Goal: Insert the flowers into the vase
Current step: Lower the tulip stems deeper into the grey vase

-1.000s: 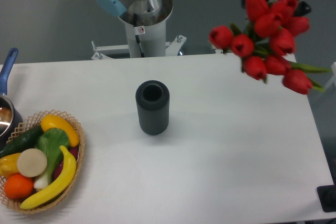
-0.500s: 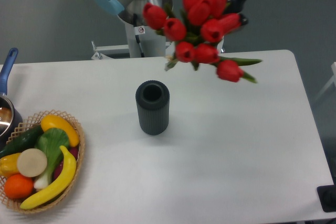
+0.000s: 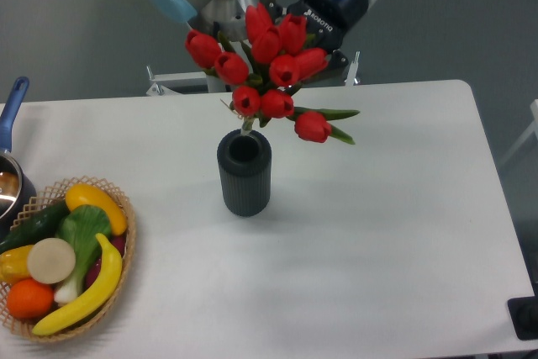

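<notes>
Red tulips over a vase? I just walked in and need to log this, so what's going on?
The robot arm's gripper carries a bunch of red tulips with green stems above the dark ribbed cylindrical vase on the white table. The stem ends hang right at the vase's round mouth; the bunch is not seated yet. A wicker basket of fruit and vegetables sits apart at the left.

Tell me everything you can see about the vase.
The vase is a dark grey cylinder with fine vertical ribs and a round open mouth. It stands upright on the white table, right of the basket. The flowers hang just above its mouth; whether a stem tip has entered is unclear.
</notes>
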`<state>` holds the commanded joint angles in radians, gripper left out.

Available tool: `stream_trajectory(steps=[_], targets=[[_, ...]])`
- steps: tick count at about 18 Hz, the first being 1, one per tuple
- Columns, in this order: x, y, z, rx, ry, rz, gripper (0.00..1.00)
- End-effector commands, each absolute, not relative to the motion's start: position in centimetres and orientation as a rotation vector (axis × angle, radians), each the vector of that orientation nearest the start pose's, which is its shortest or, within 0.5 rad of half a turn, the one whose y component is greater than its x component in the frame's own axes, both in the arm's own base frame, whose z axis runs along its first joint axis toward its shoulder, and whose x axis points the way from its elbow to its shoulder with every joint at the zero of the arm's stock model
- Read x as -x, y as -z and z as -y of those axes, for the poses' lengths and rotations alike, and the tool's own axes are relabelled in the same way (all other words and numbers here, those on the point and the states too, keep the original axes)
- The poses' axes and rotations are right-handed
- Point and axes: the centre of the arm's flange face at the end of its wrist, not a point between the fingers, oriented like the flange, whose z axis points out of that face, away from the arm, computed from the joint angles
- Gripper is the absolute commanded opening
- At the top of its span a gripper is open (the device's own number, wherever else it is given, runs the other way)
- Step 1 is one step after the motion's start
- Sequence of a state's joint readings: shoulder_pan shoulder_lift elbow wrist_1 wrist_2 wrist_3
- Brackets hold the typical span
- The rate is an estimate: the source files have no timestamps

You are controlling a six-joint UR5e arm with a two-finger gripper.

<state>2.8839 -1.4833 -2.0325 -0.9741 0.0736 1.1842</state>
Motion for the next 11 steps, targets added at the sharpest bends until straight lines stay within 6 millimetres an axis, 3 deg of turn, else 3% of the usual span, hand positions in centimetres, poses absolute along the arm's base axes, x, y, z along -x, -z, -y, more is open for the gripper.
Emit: stream_trajectory(steps=[11], targets=[[34.3,-41.0,-33.1,1.648,0.269,-0.115,0.00]])
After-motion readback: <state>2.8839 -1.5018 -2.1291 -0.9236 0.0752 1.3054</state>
